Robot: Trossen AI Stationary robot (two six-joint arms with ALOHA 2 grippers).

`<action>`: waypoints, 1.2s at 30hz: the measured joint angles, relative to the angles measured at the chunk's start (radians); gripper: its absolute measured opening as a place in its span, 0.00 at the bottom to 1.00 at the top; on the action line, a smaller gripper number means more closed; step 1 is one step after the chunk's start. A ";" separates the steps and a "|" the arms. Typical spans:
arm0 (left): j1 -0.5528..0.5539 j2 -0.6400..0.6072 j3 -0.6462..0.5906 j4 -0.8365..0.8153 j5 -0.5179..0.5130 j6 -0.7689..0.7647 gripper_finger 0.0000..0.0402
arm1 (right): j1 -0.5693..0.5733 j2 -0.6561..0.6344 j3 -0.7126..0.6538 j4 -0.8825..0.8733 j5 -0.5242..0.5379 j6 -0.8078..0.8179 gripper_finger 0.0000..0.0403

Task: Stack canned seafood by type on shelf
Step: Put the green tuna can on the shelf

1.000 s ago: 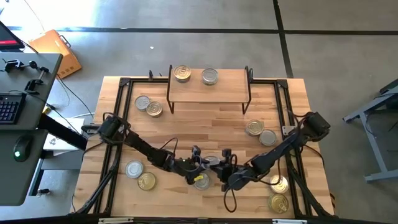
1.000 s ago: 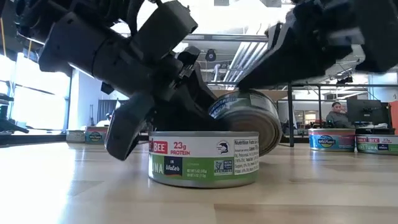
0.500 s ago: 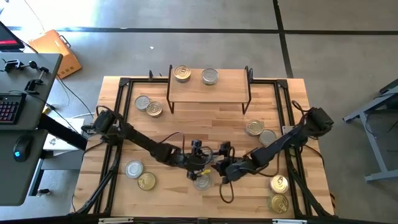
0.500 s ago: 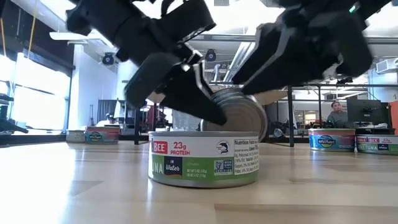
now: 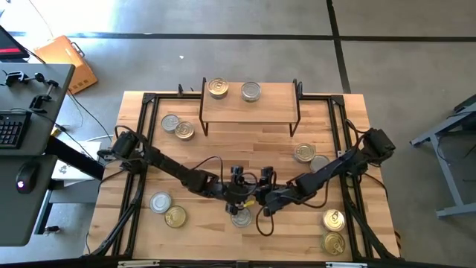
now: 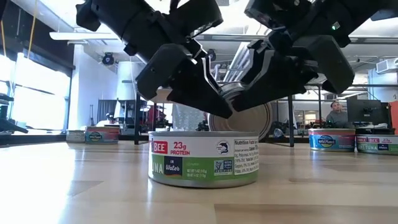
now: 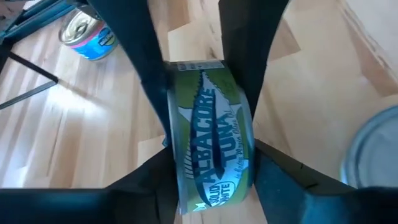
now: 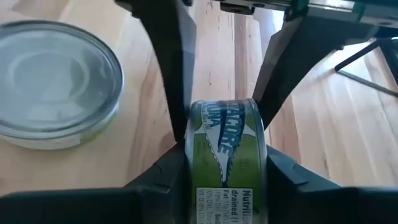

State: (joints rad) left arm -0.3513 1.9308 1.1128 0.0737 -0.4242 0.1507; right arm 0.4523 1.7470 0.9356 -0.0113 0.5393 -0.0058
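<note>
A slatted wooden bench (image 5: 245, 145) stands on a grey concrete floor; off its left edge are a desk (image 5: 33, 134) with a keyboard (image 5: 10, 128) and an orange box (image 5: 68, 61) on the floor, and the low view looks into a bright hall with a person (image 6: 337, 114) seated far right. At the back of the bench stands the shelf (image 5: 250, 103), with a gold-lid tin (image 5: 217, 88) and a silver-lid tin (image 5: 251, 91) well apart on top. On the left of the bench lie two pairs of tins, one near the shelf leg (image 5: 178, 126) and one near the front (image 5: 168, 209). At front centre both arms meet: the left claw (image 5: 239, 195) and the right claw (image 5: 259, 198) flank one green tuna tin (image 7: 211, 137), which is held on edge, just above a flat silver-lid tin (image 6: 204, 158). The right claw is clenched on the green tin; the left claw's fingers (image 7: 155, 180) sit against it, but I cannot tell whether they grip. The arms block only a narrow band of the bench. To the right lie a pair of tins (image 5: 311, 157) and two gold-lid tins (image 5: 333, 231) at the front corner
</note>
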 joint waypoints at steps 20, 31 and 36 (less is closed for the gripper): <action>-0.116 -0.194 -0.096 -0.356 -0.188 -0.334 0.43 | 0.112 0.002 -0.003 0.037 0.153 0.161 0.30; -0.181 -0.277 -0.360 0.080 -0.246 -0.383 0.42 | 0.103 -0.025 -0.110 0.231 0.156 0.049 0.30; -0.183 -0.270 -0.433 0.206 -0.246 -0.384 0.42 | 0.057 -0.170 -0.095 0.158 0.155 -0.051 0.30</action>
State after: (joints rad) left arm -0.5342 1.6604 0.6798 0.2794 -0.6706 -0.2329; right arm 0.5091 1.5765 0.8407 0.1462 0.6945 -0.0573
